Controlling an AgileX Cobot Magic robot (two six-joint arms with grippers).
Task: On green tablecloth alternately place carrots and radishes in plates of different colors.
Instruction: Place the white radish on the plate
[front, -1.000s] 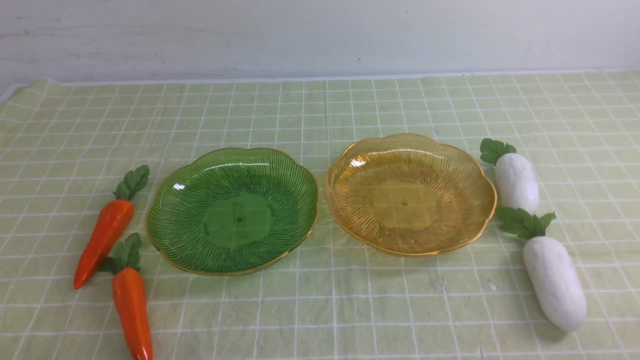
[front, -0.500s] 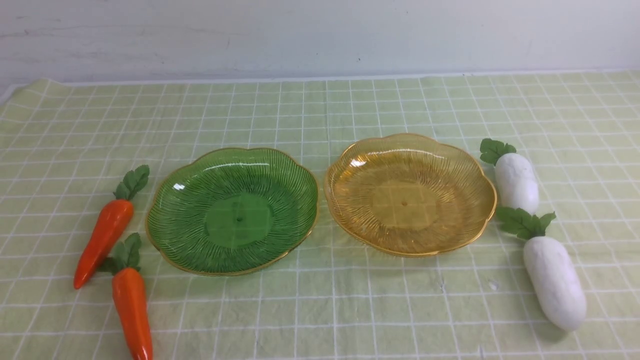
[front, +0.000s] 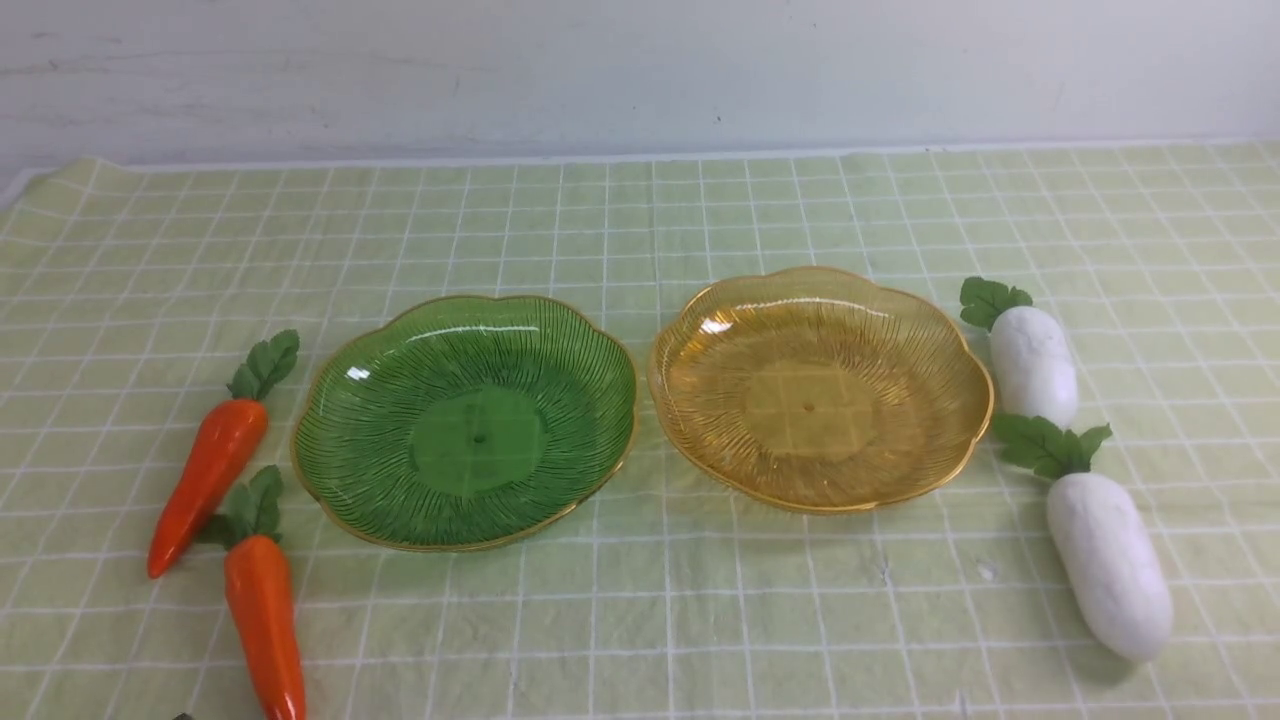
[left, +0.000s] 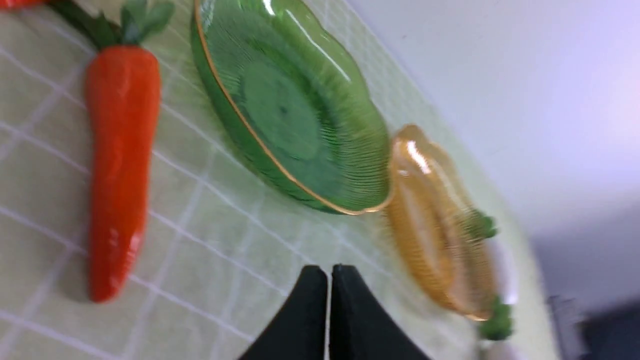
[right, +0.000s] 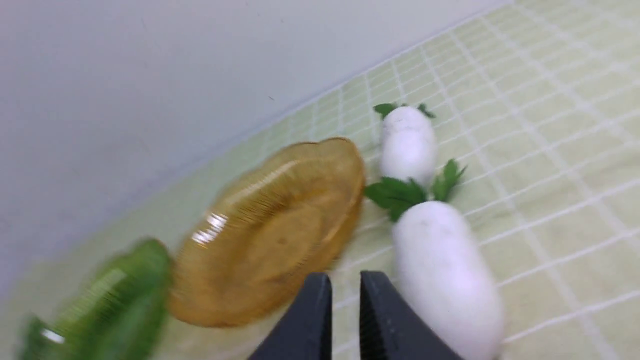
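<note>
Lying at nine o'clock of the green plate (front: 465, 422), two orange carrots (front: 207, 470) sit beyond the left gripper (left: 328, 280), shut and empty; two white radishes (front: 1108, 565) at three o'clock of the amber plate (front: 820, 388) lie beside the right gripper (right: 342, 290), nearly shut, empty.

Left gripper (left: 328, 280) has its black jaws pressed together, empty. Right gripper (right: 345, 290) has jaws nearly together, narrow gap, holding nothing.
</note>
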